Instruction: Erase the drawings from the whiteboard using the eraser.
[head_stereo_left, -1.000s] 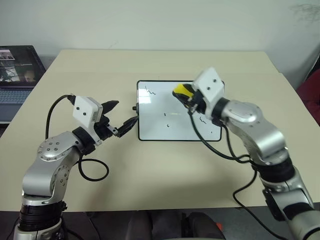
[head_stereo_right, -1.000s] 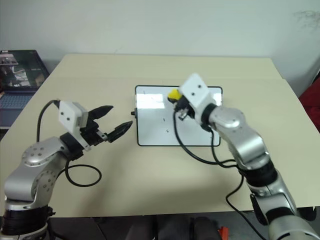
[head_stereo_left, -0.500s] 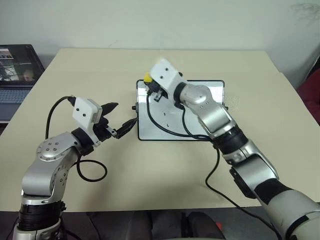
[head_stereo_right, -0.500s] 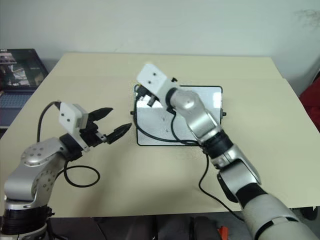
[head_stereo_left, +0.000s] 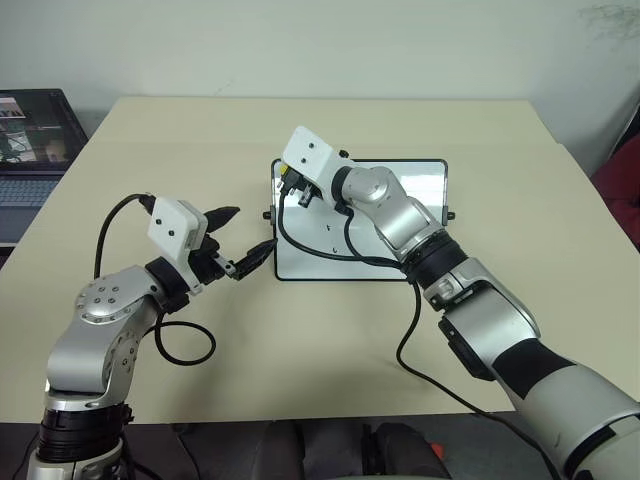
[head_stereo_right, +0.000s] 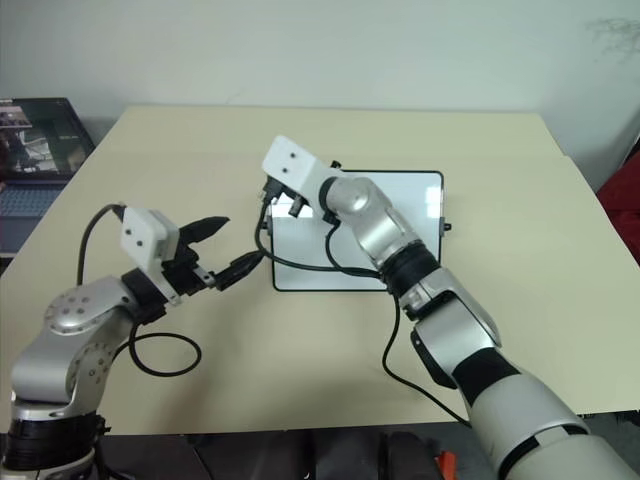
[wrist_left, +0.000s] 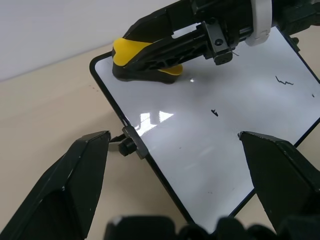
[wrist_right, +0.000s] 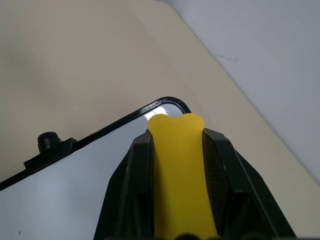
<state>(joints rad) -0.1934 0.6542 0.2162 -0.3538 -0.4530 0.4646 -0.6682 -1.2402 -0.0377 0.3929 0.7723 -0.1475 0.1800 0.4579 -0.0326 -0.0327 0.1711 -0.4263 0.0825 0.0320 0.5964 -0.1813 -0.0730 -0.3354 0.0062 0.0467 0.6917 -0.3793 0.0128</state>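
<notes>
The whiteboard (head_stereo_left: 300, 256) lies flat mid-table, black-framed, with knobs on its short sides. A few small dark drawings (wrist_left: 214, 112) are left on it, one squiggle (wrist_left: 284, 81) toward the far end. My right gripper (wrist_left: 150, 47) is shut on the yellow eraser (wrist_left: 144, 56), whose dark underside rests on the board at its far left corner (wrist_right: 167, 102). The eraser (wrist_right: 177, 175) shows yellow between the right fingers. My left gripper (head_stereo_left: 243, 235) hangs open just off the board's left edge, beside the knob (wrist_left: 127, 146), holding nothing.
A laptop (head_stereo_left: 35, 140) with a lit screen stands off the table's far left corner. A red thing (head_stereo_left: 625, 190) shows past the right edge. Black cables hang from both arms, the right one drooping over the board.
My right arm has swept the eraser from the board's upper middle to its far left corner, stretching out across the board. The left arm has stayed put.
</notes>
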